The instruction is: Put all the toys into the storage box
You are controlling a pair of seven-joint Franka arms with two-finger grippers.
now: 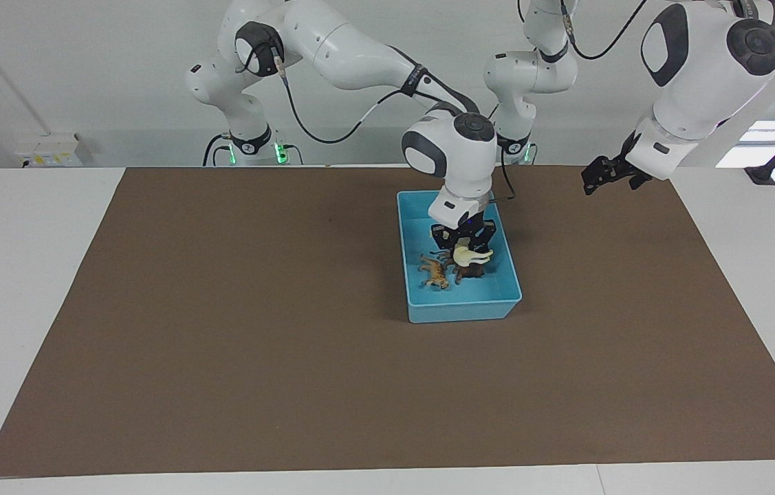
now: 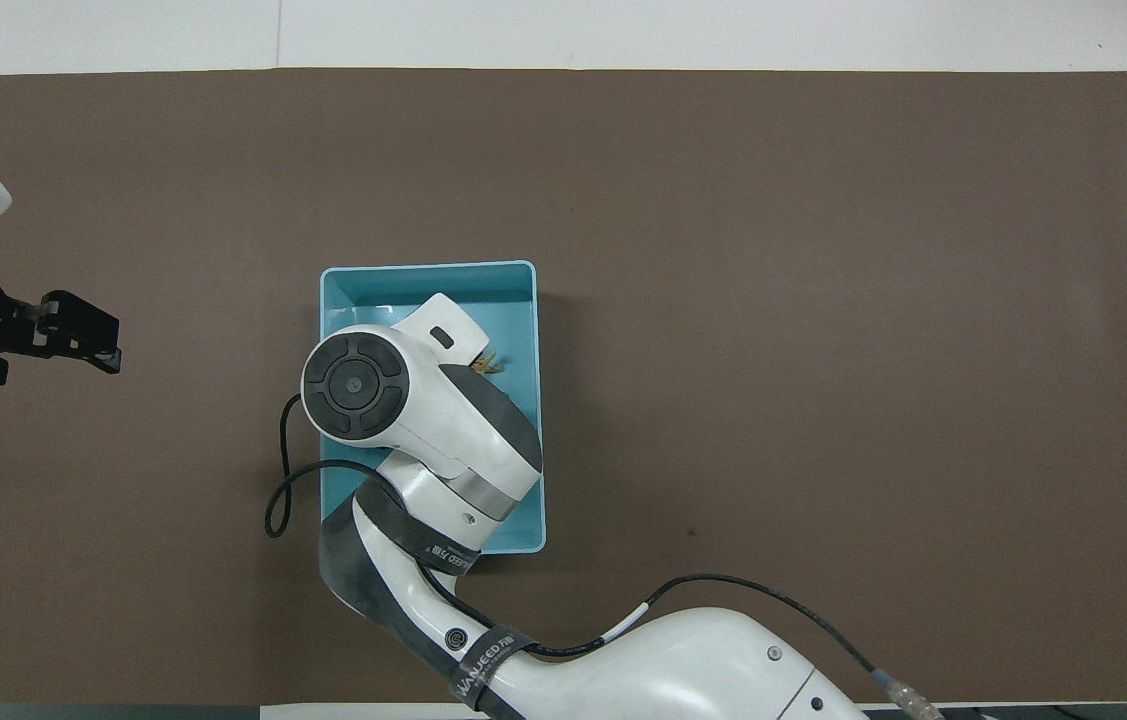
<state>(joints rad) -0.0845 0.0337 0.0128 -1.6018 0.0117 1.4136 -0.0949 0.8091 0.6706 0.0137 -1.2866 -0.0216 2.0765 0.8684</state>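
The light-blue storage box (image 1: 463, 309) stands mid-table on the brown mat and also shows in the overhead view (image 2: 428, 268). My right gripper (image 1: 464, 249) is down inside it, opening to let go of the cream-white horse (image 1: 475, 256), which lies sideways just over the dark brown shaggy animal (image 1: 471, 273). The orange striped tiger (image 1: 434, 272) lies on the box floor beside them; a bit of it shows in the overhead view (image 2: 485, 365). The panda does not show. In the overhead view the right arm hides its gripper. My left gripper (image 1: 600, 180) waits open and empty, raised over the mat (image 2: 83, 335).
The brown mat (image 1: 222, 344) covers most of the white table. The right arm's wrist and cable (image 2: 273, 500) hang over the box end nearer the robots.
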